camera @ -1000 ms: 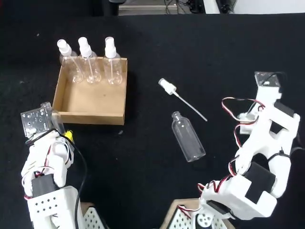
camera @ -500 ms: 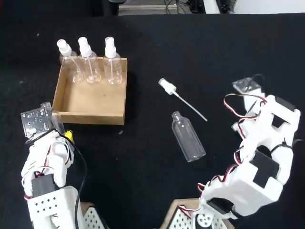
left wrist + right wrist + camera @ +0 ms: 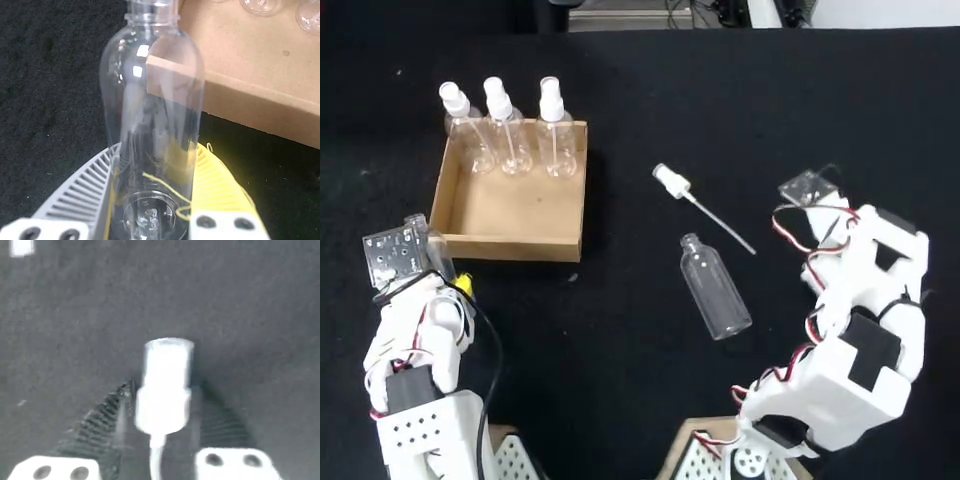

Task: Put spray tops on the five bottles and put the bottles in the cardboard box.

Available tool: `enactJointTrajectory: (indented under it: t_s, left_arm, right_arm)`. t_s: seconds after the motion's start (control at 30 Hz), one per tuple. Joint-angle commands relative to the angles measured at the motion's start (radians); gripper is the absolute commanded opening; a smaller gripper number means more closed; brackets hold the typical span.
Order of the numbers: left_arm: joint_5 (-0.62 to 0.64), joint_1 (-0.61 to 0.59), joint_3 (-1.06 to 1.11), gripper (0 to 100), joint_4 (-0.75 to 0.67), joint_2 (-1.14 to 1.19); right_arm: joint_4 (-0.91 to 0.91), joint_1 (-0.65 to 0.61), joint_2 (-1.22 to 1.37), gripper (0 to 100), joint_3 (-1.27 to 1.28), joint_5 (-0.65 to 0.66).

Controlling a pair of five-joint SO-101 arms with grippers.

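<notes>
My left gripper (image 3: 155,167) is shut on a clear uncapped bottle (image 3: 152,100), held by the front left corner of the cardboard box (image 3: 510,243). In the high view this bottle (image 3: 432,247) rises from the left gripper (image 3: 420,272). My right gripper (image 3: 162,400) is closing on a white spray top (image 3: 165,385) and hangs over the black table at the right (image 3: 810,190). Three bottles with spray tops (image 3: 503,128) stand along the box's far side. Another uncapped bottle (image 3: 716,287) lies mid-table, with a loose spray top (image 3: 672,181) just beyond it.
Black cloth covers the table (image 3: 640,90). The box floor (image 3: 515,210) in front of the three bottles is bare. Both arm bases stand at the near edge.
The right arm has swung left and a little nearer, toward the lying bottle, and is closing on a spray top. The left arm and its bottle have not moved.
</notes>
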Motion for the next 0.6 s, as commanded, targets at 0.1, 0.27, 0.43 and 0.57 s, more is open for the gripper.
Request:
enactJointTrajectory:
  t_s: [0.1, 0.27, 0.43, 0.57]
  left_arm:
    - [0.002, 0.001, -0.015, 5, -0.015, -0.011]
    - [0.011, 0.045, -0.010, 5, -0.071, -0.012]
    - [0.003, 0.202, 0.088, 5, -0.270, -0.012]
    - [0.003, 0.280, 0.134, 5, -0.471, -0.012]
  right_arm:
    - [0.098, 0.055, -0.213, 0.9, -0.079, -0.094]
    - [0.241, 0.003, -0.447, 1.0, -0.177, -0.373]
    - [0.345, -0.183, -0.602, 1.0, -0.294, -0.601]
    - [0.422, -0.371, -0.677, 1.0, -0.400, -0.838]
